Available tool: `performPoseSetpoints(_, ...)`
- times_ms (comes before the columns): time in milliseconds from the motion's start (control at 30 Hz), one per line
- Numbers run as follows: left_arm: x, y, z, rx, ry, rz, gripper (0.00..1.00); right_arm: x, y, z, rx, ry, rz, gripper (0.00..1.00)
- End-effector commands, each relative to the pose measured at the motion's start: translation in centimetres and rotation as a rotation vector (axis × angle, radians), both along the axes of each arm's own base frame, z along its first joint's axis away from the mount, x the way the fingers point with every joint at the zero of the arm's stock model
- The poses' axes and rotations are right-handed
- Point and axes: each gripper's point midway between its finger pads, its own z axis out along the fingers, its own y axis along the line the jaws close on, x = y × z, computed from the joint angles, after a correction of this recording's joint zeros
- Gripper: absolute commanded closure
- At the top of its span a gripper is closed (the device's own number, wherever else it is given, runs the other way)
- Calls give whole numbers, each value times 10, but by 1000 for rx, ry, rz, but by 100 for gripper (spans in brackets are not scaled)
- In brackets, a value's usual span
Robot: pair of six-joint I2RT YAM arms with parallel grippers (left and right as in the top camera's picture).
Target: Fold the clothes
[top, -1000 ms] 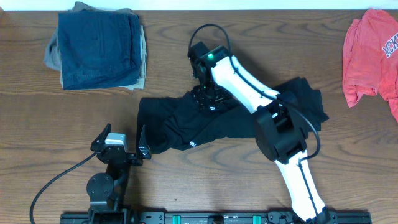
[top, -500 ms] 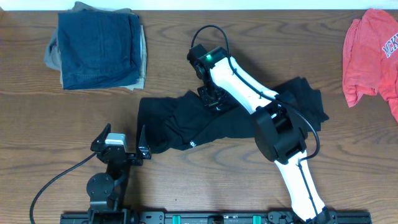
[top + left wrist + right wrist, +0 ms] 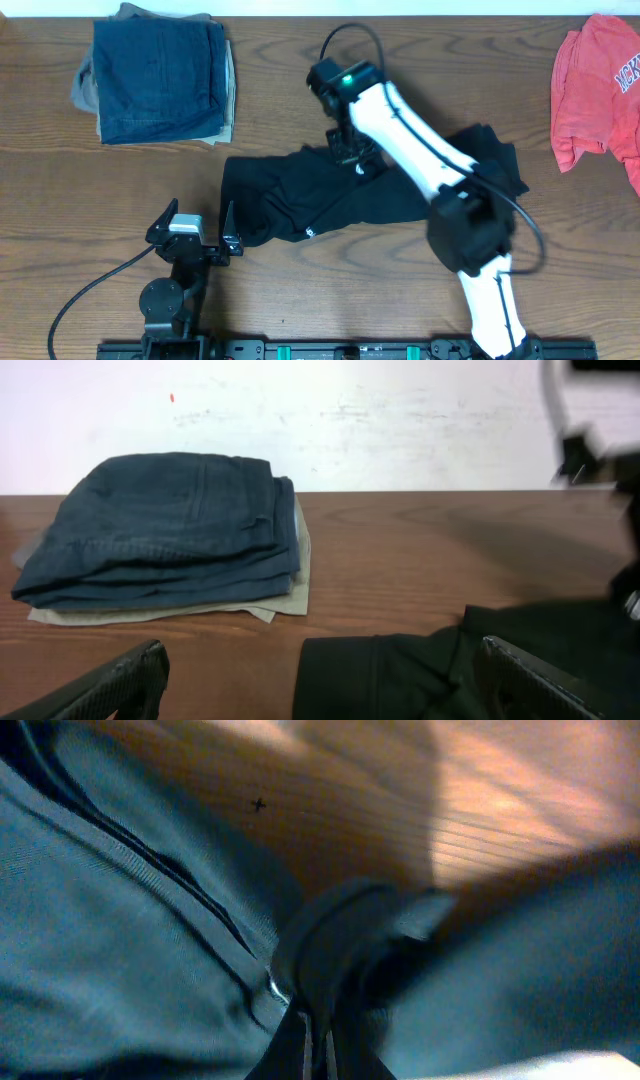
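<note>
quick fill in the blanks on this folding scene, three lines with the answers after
The right claw is shut on a pinch of the ___ garment.
The left claw stands ___ beside it, holding nothing.
Seen from overhead, the folded denim pile lies at the far ___, the coral-red shirt at the far right.
Missing words: black; open; left
</note>
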Motion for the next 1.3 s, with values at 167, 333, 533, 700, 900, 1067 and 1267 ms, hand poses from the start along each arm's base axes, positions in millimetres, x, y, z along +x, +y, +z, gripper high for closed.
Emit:
performPoseSetpoints(167,-1,-1,-15,12,42,-10,2,-11,-10,97,89,-171,-29,98)
performPoseSetpoints(333,-1,-1,-15,12,42,-10,2,-19,-11,105,93,-171,-48,99)
performPoseSetpoints(533,-1,-1,-15,12,42,-10,2,-23,-10,105,88,-165,-68,99)
performPoseSetpoints(700,-1,-1,-15,12,42,-10,2,-10,-20,107,45,-225,-82,83)
performPoseSetpoints(900,-1,-1,-15,12,42,-10,2,13,-27,108,32,-307,-112,67)
performPoseSetpoints(1067,-1,-1,-15,12,42,-10,2,27,-35,101,39,-334,-144,25)
performPoseSetpoints(1267,-1,-1,-15,12,42,-10,2,23,-47,88,6,-295,-159,1)
